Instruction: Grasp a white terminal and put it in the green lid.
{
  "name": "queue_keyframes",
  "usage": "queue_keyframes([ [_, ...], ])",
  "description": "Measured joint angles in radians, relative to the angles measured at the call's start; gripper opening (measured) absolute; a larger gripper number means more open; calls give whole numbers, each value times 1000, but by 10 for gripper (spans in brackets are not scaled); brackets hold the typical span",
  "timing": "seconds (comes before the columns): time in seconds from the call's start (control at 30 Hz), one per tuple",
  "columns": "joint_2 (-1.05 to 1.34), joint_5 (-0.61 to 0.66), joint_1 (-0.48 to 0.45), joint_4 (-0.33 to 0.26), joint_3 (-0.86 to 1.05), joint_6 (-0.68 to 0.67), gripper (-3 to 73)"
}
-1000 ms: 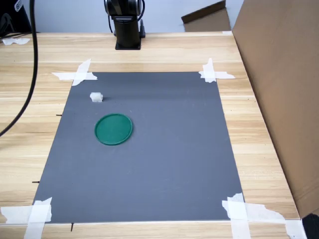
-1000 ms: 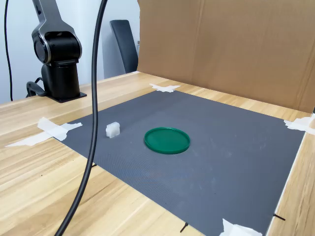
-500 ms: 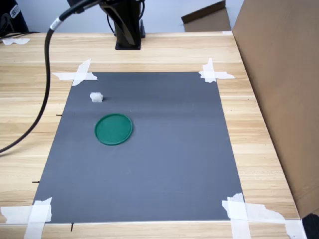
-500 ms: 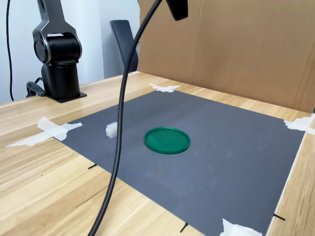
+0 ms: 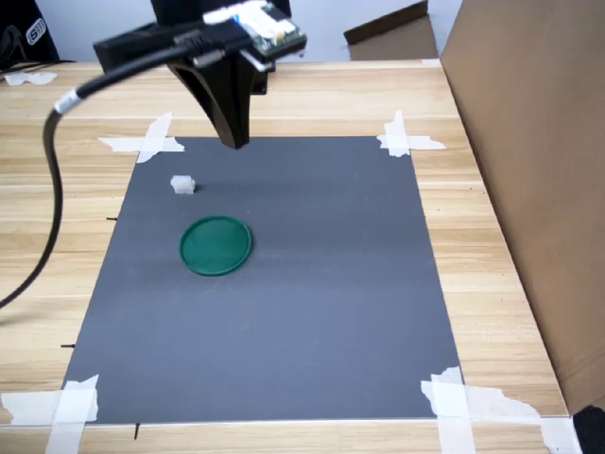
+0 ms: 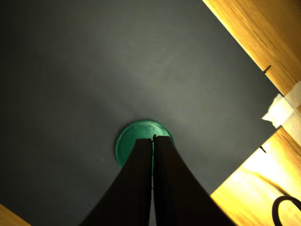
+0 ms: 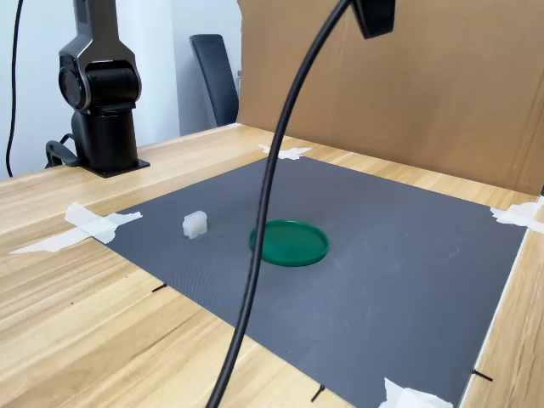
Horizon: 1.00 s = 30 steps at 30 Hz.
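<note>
The white terminal [image 5: 182,184] [image 7: 195,224] lies on the grey mat [image 5: 312,312], near the mat's far left in the first exterior view. The green lid [image 5: 216,245] [image 7: 289,242] lies flat a little nearer the camera, with nothing in it. My gripper [image 5: 233,142] hangs high above the mat with its dark fingers pointing down and nothing between them. In the wrist view the fingertips [image 6: 154,138] are pressed together, and the green lid [image 6: 124,141] shows just behind them. The terminal is out of the wrist view.
A tall cardboard wall [image 5: 529,142] stands along the first exterior view's right. White tape strips [image 5: 406,137] hold the mat's corners to the wooden table [image 5: 492,284]. A black cable [image 7: 263,212] hangs across the second exterior view. The arm's base [image 7: 98,93] stands at the table's far side.
The arm has swung out over the mat, so the gripper now shows in the first exterior view. The cable moved with it. Terminal and lid have not moved.
</note>
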State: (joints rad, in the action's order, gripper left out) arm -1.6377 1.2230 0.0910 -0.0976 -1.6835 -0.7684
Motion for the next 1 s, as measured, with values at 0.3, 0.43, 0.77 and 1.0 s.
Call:
queue_keyframes([
  [0.3,-94,-35,-68,-53,0,-66,-28],
  [0.43,-103,-70,-152,-67,0,-99,-28],
  [0.77,-132,-97,-255,12,0,-97,-28],
  [1.0,-132,-45,-255,10,0,-68,-28],
])
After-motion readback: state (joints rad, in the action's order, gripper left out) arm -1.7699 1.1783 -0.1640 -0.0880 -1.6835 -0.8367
